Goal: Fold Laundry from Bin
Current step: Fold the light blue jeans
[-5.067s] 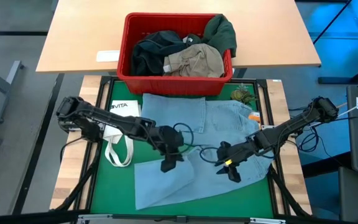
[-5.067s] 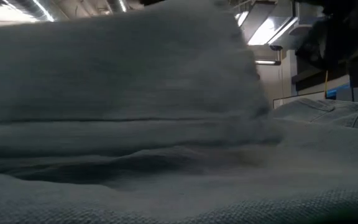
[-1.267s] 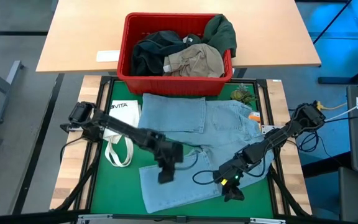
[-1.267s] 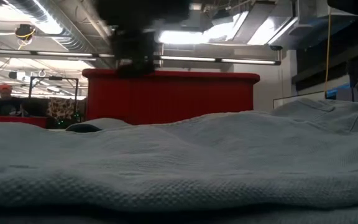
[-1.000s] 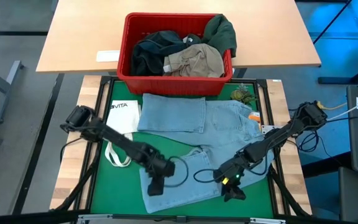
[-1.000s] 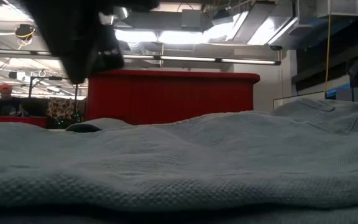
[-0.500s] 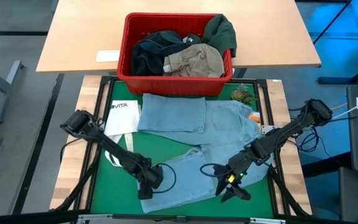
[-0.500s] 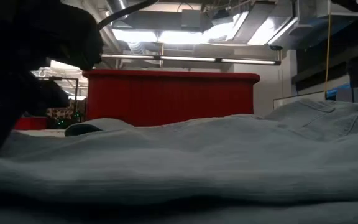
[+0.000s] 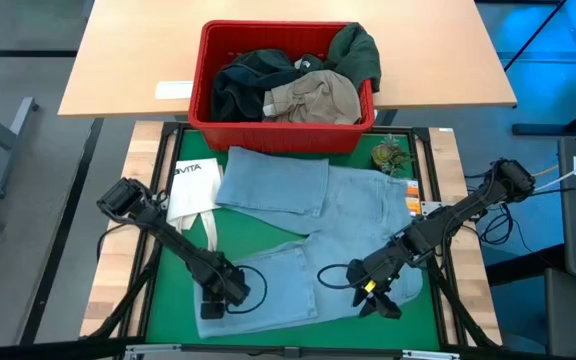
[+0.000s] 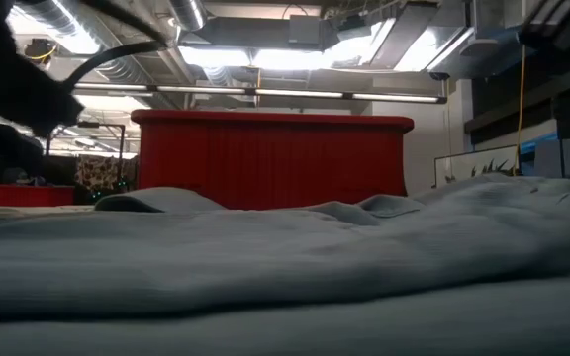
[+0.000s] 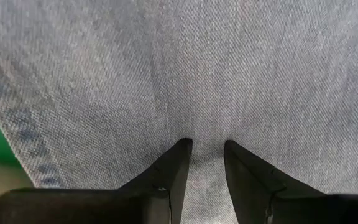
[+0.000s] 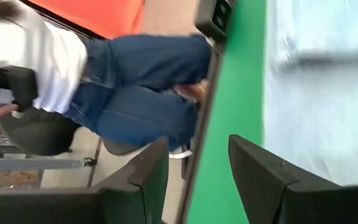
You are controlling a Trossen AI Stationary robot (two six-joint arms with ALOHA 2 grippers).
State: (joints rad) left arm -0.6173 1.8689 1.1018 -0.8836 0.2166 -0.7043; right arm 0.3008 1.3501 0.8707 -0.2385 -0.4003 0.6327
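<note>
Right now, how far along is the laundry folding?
Barely started. Done: one pair of light blue denim jeans is out on the green mat, both legs doubled over. In hand: the left end effector pinches the near hem; the right end effector hovers open. Left: the dark and khaki garments fill the red plastic bin.

Light blue jeans (image 9: pixel 313 235), green mat (image 9: pixel 173 290), red bin (image 9: pixel 203 105), possibly khaki garment (image 9: pixel 313 98).

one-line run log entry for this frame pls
phase: spreading light blue denim jeans on green mat | left gripper: pinching jeans hem | right gripper: open, empty | red plastic bin: garments inside
</note>
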